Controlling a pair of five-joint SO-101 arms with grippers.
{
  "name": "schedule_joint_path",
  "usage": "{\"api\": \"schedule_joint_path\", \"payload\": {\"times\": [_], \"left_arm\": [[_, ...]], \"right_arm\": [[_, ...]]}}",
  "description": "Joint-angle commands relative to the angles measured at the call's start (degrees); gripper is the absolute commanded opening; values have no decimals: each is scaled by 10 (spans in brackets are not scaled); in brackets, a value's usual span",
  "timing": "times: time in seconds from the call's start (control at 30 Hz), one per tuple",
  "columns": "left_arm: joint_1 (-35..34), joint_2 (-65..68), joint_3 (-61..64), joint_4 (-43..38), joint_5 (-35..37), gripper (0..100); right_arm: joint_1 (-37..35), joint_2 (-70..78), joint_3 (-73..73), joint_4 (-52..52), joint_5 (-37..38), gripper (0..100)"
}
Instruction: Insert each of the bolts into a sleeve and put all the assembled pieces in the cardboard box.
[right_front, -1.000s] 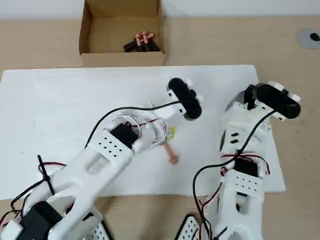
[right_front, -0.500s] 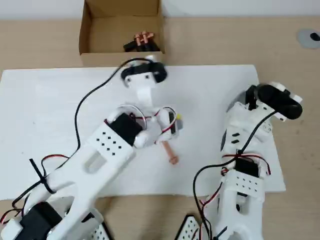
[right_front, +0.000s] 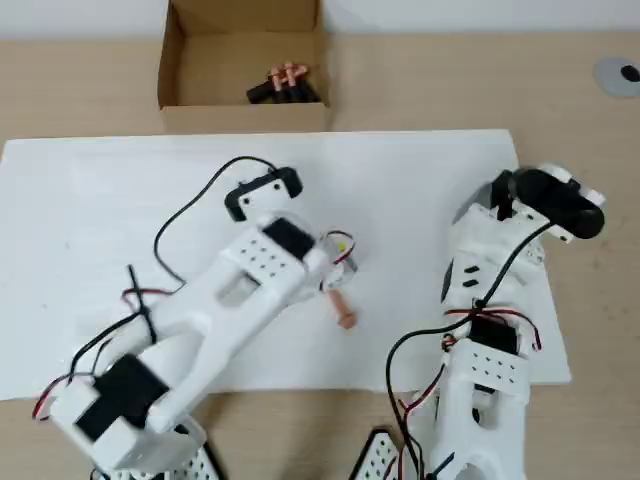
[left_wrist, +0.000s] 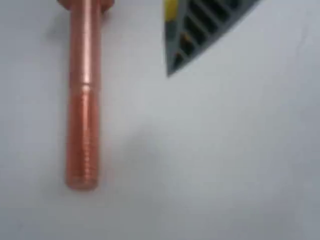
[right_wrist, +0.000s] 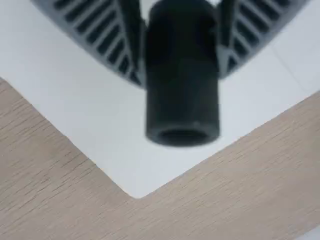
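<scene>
Assembled pieces lie in the cardboard box; one bolt lies loose, well apart from the box; the left gripper is just beside it, apart or together I cannot tell; the right gripper clamps a sleeve, farther from the box; joining and boxing likely remain.

Item count: one loose copper bolt on one white sheet; one black sleeve; one cardboard box holding assembled pieces, at least two copper heads distinguishable, exact number not determinable; two arms, left arm and right arm; one grey disc.
</scene>
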Motion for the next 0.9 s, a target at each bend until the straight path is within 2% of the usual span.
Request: {"api": "schedule_joint_path", "payload": {"times": [0.0, 0.23, 0.4, 0.87], "left_arm": [[-3, 40, -105, 56, 11, 223], [-3, 145, -190, 102, 11, 84], [-3, 179, -235, 142, 11, 76], [-6, 191, -305, 149, -1, 84]], "right_arm": [[3, -16, -25, -12, 2, 11], [2, -16, -25, -12, 1, 11], [2, -16, -25, -12, 1, 11], [-15, -16, -18, -11, 3, 11]]}}
